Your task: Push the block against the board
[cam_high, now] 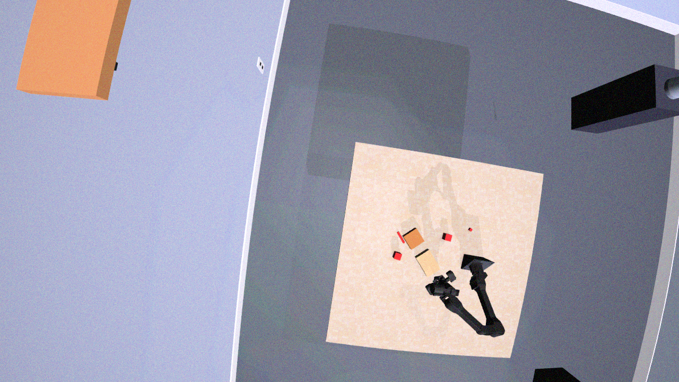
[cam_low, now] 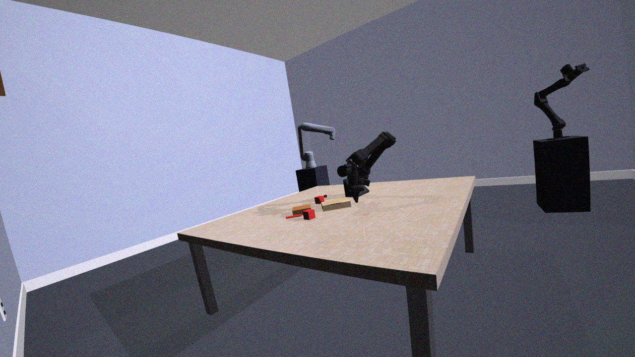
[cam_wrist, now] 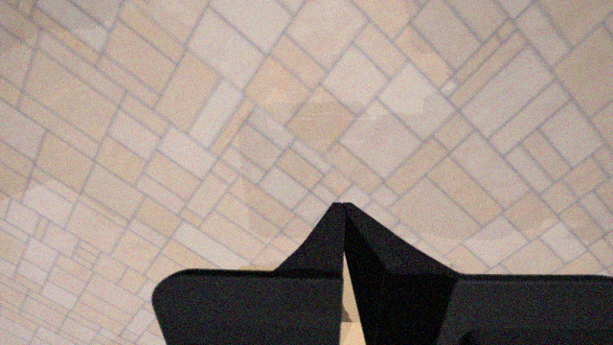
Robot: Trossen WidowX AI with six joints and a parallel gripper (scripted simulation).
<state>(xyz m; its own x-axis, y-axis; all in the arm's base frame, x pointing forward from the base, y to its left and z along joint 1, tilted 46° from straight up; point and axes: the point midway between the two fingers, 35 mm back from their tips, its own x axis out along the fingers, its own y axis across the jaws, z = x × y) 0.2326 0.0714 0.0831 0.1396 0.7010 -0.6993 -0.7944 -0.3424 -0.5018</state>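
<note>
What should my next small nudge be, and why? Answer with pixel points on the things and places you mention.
I'd probably ease the closed hand (cam_high: 438,280) (cam_low: 356,201) (cam_wrist: 341,211) against the board's (cam_high: 427,262) (cam_low: 336,205) (cam_wrist: 354,336) near end, toward the orange block (cam_high: 413,238) (cam_low: 301,209): a gap separates them, and the hand is at the opposite end.
</note>
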